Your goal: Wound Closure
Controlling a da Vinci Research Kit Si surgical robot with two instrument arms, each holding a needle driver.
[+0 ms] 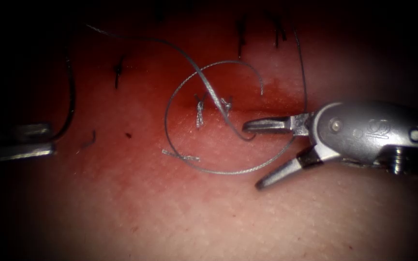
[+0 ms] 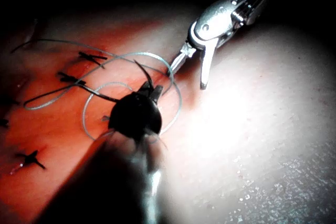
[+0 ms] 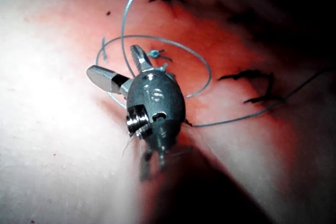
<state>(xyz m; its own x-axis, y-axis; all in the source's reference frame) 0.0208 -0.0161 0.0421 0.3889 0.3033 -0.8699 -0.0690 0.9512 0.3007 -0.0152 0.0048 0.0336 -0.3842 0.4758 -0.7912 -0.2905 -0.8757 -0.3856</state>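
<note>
- Right tool [image 1: 255,154]: jaws spread wide, gripping nothing; upper jaw tip lies against the thread [image 1: 209,92] by the cut [image 1: 247,104].
- Left tool [image 1: 18,142]: at the far left, well apart; a dark curved needle [image 1: 70,96], clear of the tissue [image 1: 194,212], runs to its jaws, apparently clamped.
- Progress, by my judgement: several dark knotted stitches [image 1: 118,71] are already placed; loose loops suggest the current one is untied.
- Thread braided, grey, springy; tissue pale, glistening, with a diffuse red tint [image 1: 136,111] around the cut.
</note>
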